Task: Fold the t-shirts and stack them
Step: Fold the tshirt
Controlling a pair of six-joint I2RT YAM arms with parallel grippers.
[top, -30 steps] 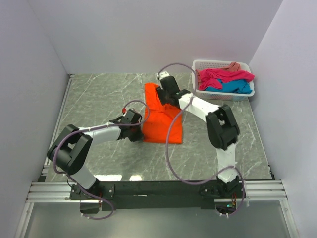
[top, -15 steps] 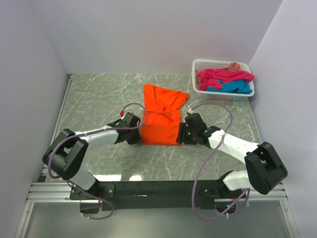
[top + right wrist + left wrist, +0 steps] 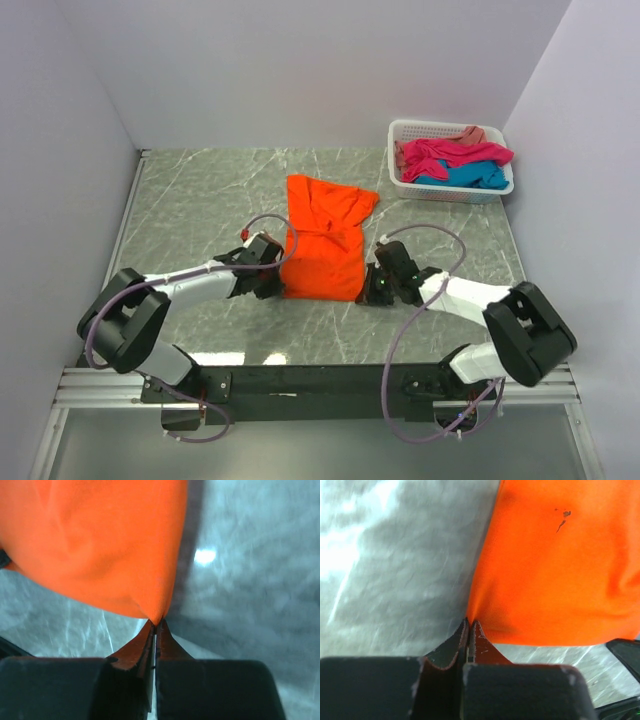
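Item: orange t-shirt [image 3: 325, 235], on table [image 3: 200, 200] between the fingers. Clenched on its near corners: left gripper [image 3: 272, 281], right gripper [image 3: 376, 286], plain in wrist views. Surround: white basket [image 3: 430, 123] of other t-shirts [image 3: 455, 160], well beyond right fingers, overhead view only.

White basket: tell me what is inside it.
A magenta pink t-shirt lies crumpled over a turquoise blue t-shirt, with a salmon pink t-shirt at the basket's far rim. Anything beneath them is hidden.
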